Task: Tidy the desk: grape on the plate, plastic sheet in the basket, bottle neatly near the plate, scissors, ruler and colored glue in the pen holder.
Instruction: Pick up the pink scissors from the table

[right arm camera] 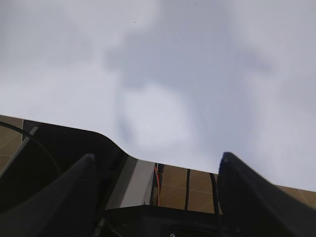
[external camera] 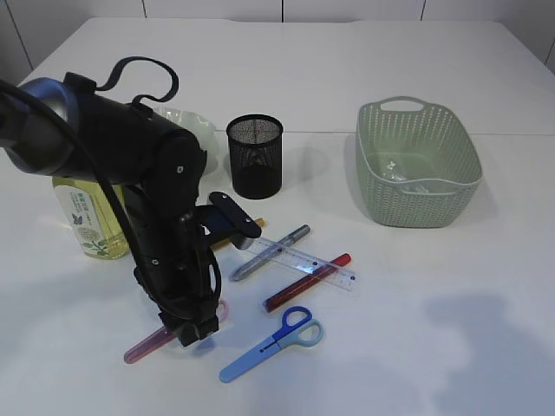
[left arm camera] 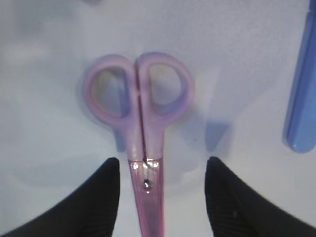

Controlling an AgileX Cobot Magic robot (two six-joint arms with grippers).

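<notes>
**Left gripper open over pink scissors, desk items still scattered**

White counter (external camera: 434, 347) carries everything. Left arm (external camera: 130, 165), black and bulky, reaches down at front left. Green woven basket (external camera: 418, 165) sits at right, well apart from the rest, with a clear plastic sheet (external camera: 408, 178) inside. Yellow-liquid bottle (external camera: 87, 217) stands upright at far left, partly hidden behind the arm. Pale plate (external camera: 198, 124) at back, mostly hidden by the arm; grape can't be made out. Black mesh pen holder (external camera: 255, 156) stands upright just right of the plate. Clear ruler (external camera: 303, 258) lies slanted at centre, crossing over a grey pen-like tube (external camera: 270, 252) and a red glue tube (external camera: 308, 282). Blue scissors (external camera: 270, 344) lie flat at front centre, handles toward the right. Pink scissors (left arm camera: 143, 123) lie flat on the counter under the arm, handles away from the wrist camera. Left gripper (left arm camera: 163, 182) is open, a finger (left arm camera: 106, 177) either side of the blades, gaps showing, not touching. Right gripper (right arm camera: 158, 177) is open wide, nothing between the fingers, white counter beyond.
</notes>
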